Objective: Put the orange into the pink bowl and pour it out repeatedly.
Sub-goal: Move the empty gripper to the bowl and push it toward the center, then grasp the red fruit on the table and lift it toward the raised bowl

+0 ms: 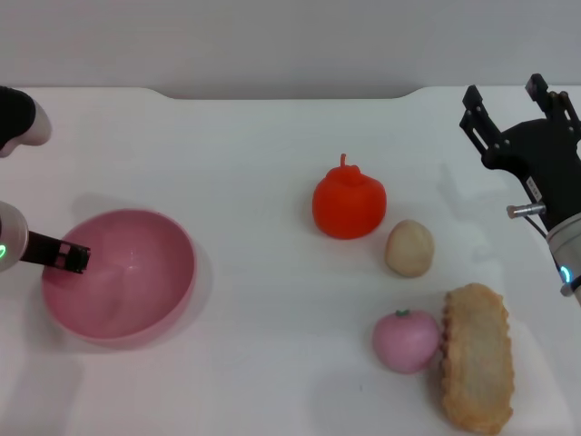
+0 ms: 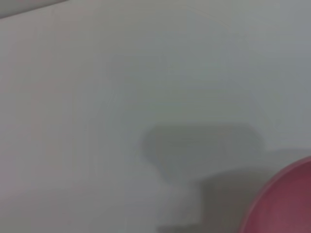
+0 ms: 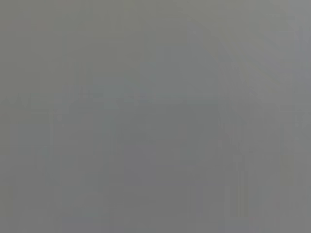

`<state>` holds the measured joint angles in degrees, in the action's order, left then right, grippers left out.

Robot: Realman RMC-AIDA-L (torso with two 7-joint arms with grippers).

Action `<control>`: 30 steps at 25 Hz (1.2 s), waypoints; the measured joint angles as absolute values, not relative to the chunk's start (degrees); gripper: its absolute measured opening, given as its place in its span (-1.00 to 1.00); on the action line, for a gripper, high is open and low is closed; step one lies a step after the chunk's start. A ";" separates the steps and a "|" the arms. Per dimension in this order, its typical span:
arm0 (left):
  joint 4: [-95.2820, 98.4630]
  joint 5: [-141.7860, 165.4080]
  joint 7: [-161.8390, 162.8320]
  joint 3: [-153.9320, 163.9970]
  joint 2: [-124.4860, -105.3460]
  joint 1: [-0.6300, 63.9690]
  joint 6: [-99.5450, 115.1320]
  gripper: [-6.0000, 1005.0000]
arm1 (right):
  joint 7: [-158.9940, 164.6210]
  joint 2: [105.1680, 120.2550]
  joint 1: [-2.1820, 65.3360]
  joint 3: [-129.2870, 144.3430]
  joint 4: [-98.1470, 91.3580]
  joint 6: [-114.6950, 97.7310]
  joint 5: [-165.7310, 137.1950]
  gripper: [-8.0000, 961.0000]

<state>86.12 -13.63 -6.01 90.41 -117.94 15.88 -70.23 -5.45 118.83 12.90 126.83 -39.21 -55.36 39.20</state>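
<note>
The orange [image 1: 349, 203] is red-orange with a stem nub and stands on the white table [image 1: 254, 154], right of centre. The pink bowl [image 1: 136, 282] sits at the left, empty, about a bowl's width from the orange. My left gripper [image 1: 71, 258] reaches in from the left edge and is at the bowl's left rim, with one black finger inside the wall and the other hidden. The bowl's rim shows in the left wrist view [image 2: 286, 204]. My right gripper [image 1: 506, 95] is open and empty at the far right, beyond the orange.
A beige ball [image 1: 409, 247] lies just right of the orange. A small pink fruit [image 1: 406, 341] and a tan bread piece [image 1: 477, 356] lie at the front right. The right wrist view shows only grey.
</note>
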 joint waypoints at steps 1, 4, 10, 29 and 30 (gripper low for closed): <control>86.03 -13.63 -6.03 90.40 -117.93 15.91 -70.23 -0.09 | -5.45 118.83 12.96 126.75 -39.20 -55.36 39.20 0.68; 85.92 -13.64 -6.05 90.36 -117.90 15.97 -70.22 -0.39 | -5.45 118.83 13.22 126.70 -38.97 -55.36 39.20 0.68; 85.12 -13.96 -5.58 90.17 -117.97 16.62 -70.15 -0.68 | -5.45 118.83 14.01 126.71 -37.77 -55.36 39.20 0.68; 92.68 -16.28 -5.97 88.04 -117.82 20.41 -70.71 -0.91 | -5.46 118.47 14.54 122.83 -45.44 -38.44 38.76 0.68; 93.01 -16.27 -5.98 88.06 -117.80 20.48 -70.72 -0.91 | -5.46 118.46 14.38 122.28 -46.83 -36.33 38.73 0.68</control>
